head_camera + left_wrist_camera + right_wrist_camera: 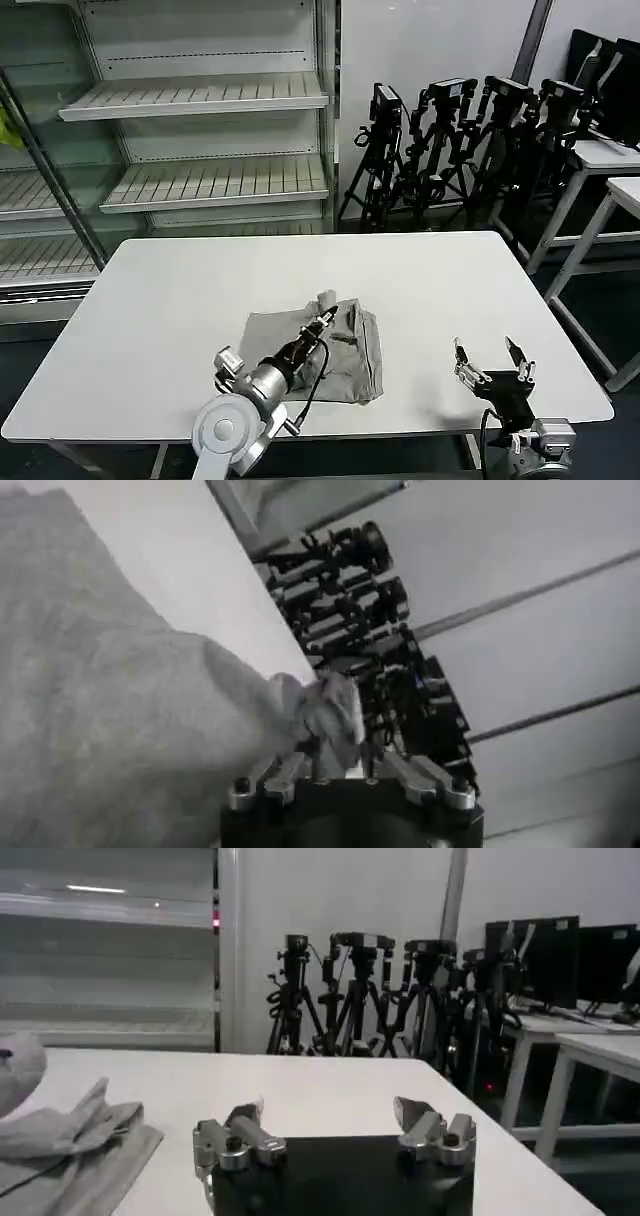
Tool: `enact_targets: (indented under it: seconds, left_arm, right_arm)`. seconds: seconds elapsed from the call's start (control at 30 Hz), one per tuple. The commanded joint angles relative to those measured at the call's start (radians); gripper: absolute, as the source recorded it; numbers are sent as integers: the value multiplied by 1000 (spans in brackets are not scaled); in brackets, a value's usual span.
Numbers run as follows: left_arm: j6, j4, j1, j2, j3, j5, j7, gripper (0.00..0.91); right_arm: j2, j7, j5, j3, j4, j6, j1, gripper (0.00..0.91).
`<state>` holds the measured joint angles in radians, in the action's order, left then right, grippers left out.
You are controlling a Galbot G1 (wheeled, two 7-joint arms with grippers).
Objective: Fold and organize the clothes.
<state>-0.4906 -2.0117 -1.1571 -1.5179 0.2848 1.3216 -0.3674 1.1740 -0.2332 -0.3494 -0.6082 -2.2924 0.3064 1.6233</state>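
Near my edge of the tabletop (150, 300), I see the right claw (492, 365) hovering spread wide, grasping nothing, well apart from the shirt (350, 350). Left of it, the left claw (322, 318) is clenched on a bunched fold of the grey shirt, which lies crumpled mid-tabletop. I can read no label or writing. Beyond stand tripods (450, 150) and shelves (200, 180).
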Motion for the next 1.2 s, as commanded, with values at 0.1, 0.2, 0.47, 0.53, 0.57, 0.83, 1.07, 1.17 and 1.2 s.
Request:
enact_targets:
  seconds: [0.1,0.2,0.47,0.53,0.57,0.83,1.07,1.17,1.2]
  left_arm:
    - [-15,-129,-18,54,114,11,1,907]
    - [-55,-161,-52,139,210,-4,-10,907]
    - [-90,-163,-262,381,315,-156,107,907]
    - [-91,-158,-290,410,327,-170,141,907]
    - [-92,-151,-301,423,330,-168,155,907]
    - [-94,-91,-298,413,288,-143,209,907]
    - [-95,-33,-237,386,225,-136,240,907]
    - [-94,11,-198,382,204,-133,245,907]
    - [-94,30,-189,381,198,-133,246,907]
  right_arm:
    - [-4,0,-1,5,2,1,-5,907]
    - [-8,-1,-4,10,6,3,-12,907]
    - [-9,1,7,45,13,4,-8,907]
    - [-8,0,6,45,18,4,-13,907]
    - [-6,0,6,45,20,4,-15,907]
    - [5,0,6,43,10,4,-3,907]
    - [5,0,6,22,-6,1,26,907]
    - [7,0,6,16,-9,-1,32,907]
    - [7,0,6,14,-10,-1,35,907]
